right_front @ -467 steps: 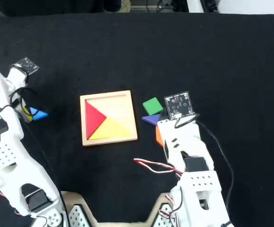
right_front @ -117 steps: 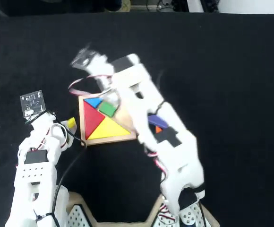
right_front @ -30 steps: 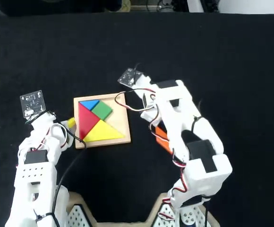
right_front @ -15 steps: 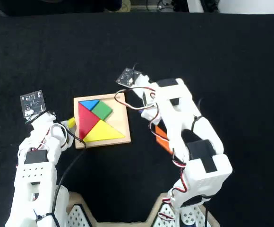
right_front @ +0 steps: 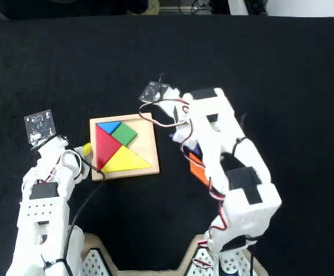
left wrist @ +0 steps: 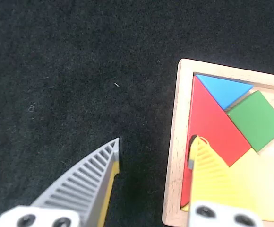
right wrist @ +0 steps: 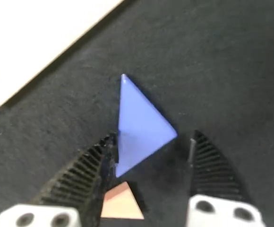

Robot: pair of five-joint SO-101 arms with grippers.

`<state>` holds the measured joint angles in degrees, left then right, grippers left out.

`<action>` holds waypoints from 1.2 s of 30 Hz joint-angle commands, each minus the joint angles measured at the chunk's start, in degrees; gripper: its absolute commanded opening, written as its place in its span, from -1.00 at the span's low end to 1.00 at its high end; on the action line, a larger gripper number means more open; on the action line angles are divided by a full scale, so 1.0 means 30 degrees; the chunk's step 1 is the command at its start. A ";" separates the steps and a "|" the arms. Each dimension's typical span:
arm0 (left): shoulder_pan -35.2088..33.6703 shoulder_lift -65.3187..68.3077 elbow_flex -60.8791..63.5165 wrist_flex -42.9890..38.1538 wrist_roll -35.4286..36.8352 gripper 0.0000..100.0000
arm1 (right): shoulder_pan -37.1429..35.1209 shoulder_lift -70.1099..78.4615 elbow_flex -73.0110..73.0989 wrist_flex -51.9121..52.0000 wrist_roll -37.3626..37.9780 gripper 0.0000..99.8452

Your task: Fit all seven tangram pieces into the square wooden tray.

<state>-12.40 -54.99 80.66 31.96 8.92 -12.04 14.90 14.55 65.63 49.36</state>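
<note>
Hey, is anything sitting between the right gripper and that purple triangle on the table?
Nothing visible. The right gripper is open directly over the purple triangle, a finger on either side; the orange piece lies beside it, not between.

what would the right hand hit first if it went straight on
Probably the violet-blue triangular piece lying between the open fingers of the right hand, though the gap to it is unclear.

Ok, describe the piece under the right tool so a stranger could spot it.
Find the wooden tray on the black table. Beside it, on the right arm's side, lie two loose pieces. Yours is the purple triangle, straddled by the open right tool; the other is an orange piece.
</note>
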 commanded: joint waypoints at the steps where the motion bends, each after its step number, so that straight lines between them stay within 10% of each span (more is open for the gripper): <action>1: 0.0220 -0.0322 -0.0103 -0.0410 -0.0147 -0.51 | 0.0176 0.0425 -0.0659 0.0176 0.0147 -0.56; 36: 0.0249 -0.0322 -0.0132 -0.0410 -0.0147 -0.51 | -0.1817 0.0337 -0.5289 0.1817 -0.2462 -0.83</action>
<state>-12.40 -54.99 80.66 31.96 8.92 -14.24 20.00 3.21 70.46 44.53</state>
